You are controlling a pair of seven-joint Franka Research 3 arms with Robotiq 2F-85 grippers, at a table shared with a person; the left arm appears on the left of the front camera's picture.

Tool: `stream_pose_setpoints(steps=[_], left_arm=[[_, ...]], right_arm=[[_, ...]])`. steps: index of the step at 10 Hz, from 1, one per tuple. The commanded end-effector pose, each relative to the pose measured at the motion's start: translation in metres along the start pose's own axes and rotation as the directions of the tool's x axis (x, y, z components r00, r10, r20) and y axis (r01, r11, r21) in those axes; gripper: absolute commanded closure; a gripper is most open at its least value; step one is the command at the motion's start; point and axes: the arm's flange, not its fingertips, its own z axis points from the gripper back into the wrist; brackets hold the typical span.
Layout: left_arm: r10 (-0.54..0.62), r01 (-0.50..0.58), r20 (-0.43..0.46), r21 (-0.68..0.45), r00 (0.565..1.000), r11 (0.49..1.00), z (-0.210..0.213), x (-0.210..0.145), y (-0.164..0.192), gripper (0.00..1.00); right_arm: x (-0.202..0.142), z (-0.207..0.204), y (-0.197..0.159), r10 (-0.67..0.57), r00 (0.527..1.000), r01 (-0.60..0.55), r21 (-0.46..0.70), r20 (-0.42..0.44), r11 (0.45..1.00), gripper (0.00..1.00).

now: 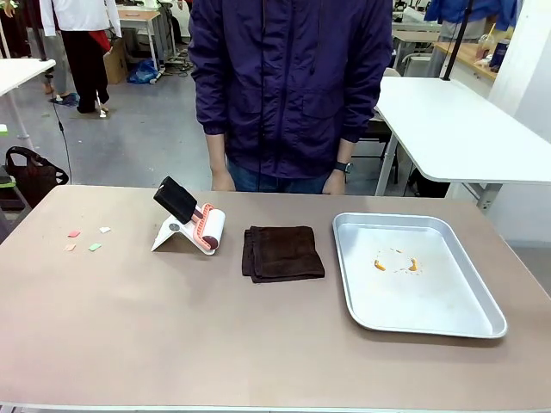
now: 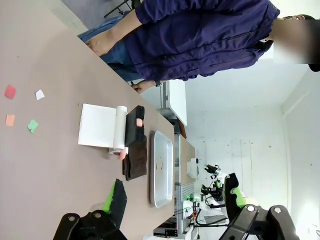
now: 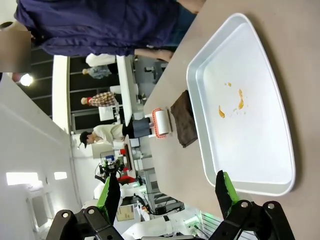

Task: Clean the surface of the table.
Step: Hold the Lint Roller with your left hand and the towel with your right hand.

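Observation:
The surface of the table [image 1: 172,327] is a wide taupe-brown top. Several small paper scraps [image 1: 84,240] in red, white, orange and green lie near its left edge, also seen as scraps [image 2: 21,107] in the left wrist view. A lint roller [image 1: 194,221] with a black handle rests on a white stand left of centre. A folded dark brown cloth [image 1: 281,253] lies in the middle. My left gripper [image 2: 175,200] is open above the table, holding nothing. My right gripper [image 3: 167,192] is open and clear of the tray, also empty.
A shiny metal tray [image 1: 448,318] with small orange crumbs [image 1: 396,263] sits at the right. A person in a dark purple jacket [image 1: 288,82] stands at the far edge, hands hanging down. White tables [image 1: 456,129] stand behind.

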Motion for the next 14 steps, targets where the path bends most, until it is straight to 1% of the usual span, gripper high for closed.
stream_pose_setpoints(steps=[1,2,3,4,5,6,7,8,9,10,11,12,13,14], left_arm=[[-0.011,0.011,-0.015,-0.005,1.0,1.0,0.002,0.0,0.001,0.0],[-0.011,0.011,-0.015,-0.005,1.0,1.0,0.002,0.0,0.001,0.0],[-0.011,0.011,-0.015,-0.005,1.0,1.0,0.002,0.0,0.001,0.0],[0.003,-0.003,-0.002,-0.002,1.0,1.0,0.002,0.0,0.001,0.0],[-0.03,0.036,-0.05,0.116,0.998,0.993,-0.001,0.009,-0.006,0.0],[-0.039,0.054,-0.086,0.183,0.996,0.982,-0.009,0.018,-0.014,0.0],[-0.045,0.073,-0.13,0.212,0.99,0.975,-0.024,0.025,-0.022,0.0],[-0.075,0.114,-0.176,0.221,0.981,0.969,-0.04,0.03,-0.029,0.0],[-0.106,0.158,-0.219,0.236,0.97,0.959,-0.061,0.033,-0.035,0.0],[-0.138,0.203,-0.26,0.241,0.956,0.949,-0.089,0.033,-0.045,0.0],[-0.165,0.234,-0.275,0.239,0.947,0.942,-0.114,0.031,-0.049,0.0],[-0.195,0.274,-0.298,0.252,0.935,0.928,-0.142,0.022,-0.051,0.0],[-0.209,0.311,-0.355,0.262,0.911,0.913,-0.168,0.013,-0.051,0.0],[-0.209,0.333,-0.397,0.273,0.894,0.902,-0.193,0.007,-0.048,0.0]], right_arm=[[0.0,0.002,0.004,0.018,1.0,-0.018,0.027,0.01,0.999,0.0],[0.0,0.002,0.004,0.018,1.0,-0.018,0.027,0.01,0.999,0.0],[-0.001,0.001,0.001,0.002,1.0,-0.002,0.001,-0.001,1.0,0.0],[-0.008,-0.007,0.01,0.041,0.998,-0.038,-0.089,0.041,0.995,0.0],[-0.012,-0.02,0.029,0.082,0.995,-0.069,-0.192,0.06,0.979,0.0],[-0.016,-0.038,0.05,0.129,0.99,-0.108,-0.276,0.059,0.955,0.0],[-0.02,-0.062,0.072,0.196,0.981,-0.183,-0.322,0.01,0.929,0.0],[-0.023,-0.09,0.093,0.252,0.967,-0.246,-0.385,-0.035,0.889,0.0],[-0.027,-0.123,0.112,0.303,0.948,-0.317,-0.417,-0.101,0.852,0.0],[-0.034,-0.168,0.128,0.345,0.917,-0.399,-0.441,-0.2,0.804,0.0],[-0.043,-0.214,0.136,0.374,0.878,-0.476,-0.459,-0.299,0.75,0.0],[-0.054,-0.259,0.138,0.399,0.839,-0.54,-0.476,-0.37,0.694,0.0],[-0.066,-0.297,0.137,0.432,0.802,-0.595,-0.489,-0.413,0.637,0.0],[-0.085,-0.334,0.132,0.439,0.771,-0.632,-0.472,-0.46,0.615,0.0]])
